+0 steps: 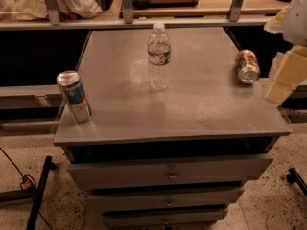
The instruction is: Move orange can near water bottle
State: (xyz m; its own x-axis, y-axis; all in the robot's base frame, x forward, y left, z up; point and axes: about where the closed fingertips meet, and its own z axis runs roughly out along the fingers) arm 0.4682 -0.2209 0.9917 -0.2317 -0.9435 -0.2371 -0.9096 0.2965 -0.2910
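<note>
The orange can lies on its side near the right edge of the grey cabinet top, its silver end facing me. The water bottle stands upright at the middle back of the top, well to the left of the can. My gripper shows as cream-coloured parts at the right edge of the view, just right of the can and a little nearer to me, off the side of the cabinet top. It holds nothing that I can see.
A taller slim blue-and-silver can stands at the left edge of the top. The cabinet has drawers below. A shelf with rails runs behind. A black stand leg and a cable lie on the floor at left.
</note>
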